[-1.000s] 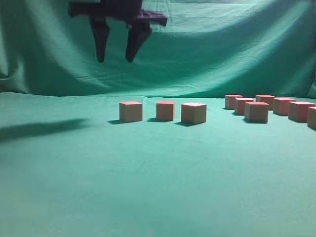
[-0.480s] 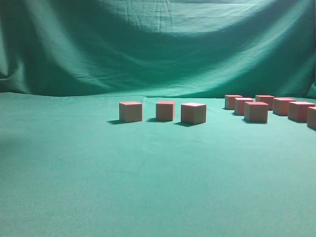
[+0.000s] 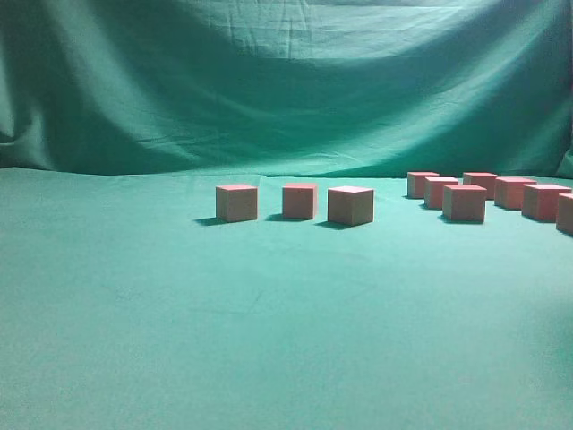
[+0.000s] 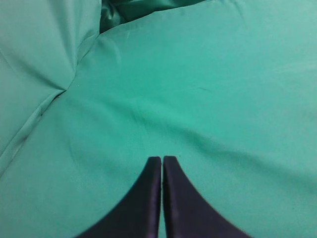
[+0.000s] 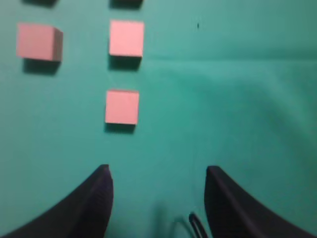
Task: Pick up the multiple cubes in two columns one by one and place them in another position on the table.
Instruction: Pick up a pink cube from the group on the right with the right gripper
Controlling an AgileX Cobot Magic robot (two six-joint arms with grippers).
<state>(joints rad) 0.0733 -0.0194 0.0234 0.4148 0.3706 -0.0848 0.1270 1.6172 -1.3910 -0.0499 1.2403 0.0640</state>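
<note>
Three pink-topped cubes stand in a row on the green table (image 3: 269, 313) in the exterior view: one at the left (image 3: 236, 202), one in the middle (image 3: 300, 201), one at the right (image 3: 350, 205). Several more cubes (image 3: 465, 202) stand in two columns at the far right. No arm shows in the exterior view. My right gripper (image 5: 157, 171) hangs open and empty above bare cloth, with the nearest cube (image 5: 122, 107) ahead and to its left, and two more cubes (image 5: 127, 38) (image 5: 38, 42) beyond. My left gripper (image 4: 162, 158) is shut on nothing over green cloth.
A wrinkled green backdrop (image 3: 286, 81) hangs behind the table. In the left wrist view, draped folds of cloth (image 4: 49, 74) rise at the left.
The left gripper, hanging above the left cube a second ago, has left the exterior view. The cubes have not moved.
</note>
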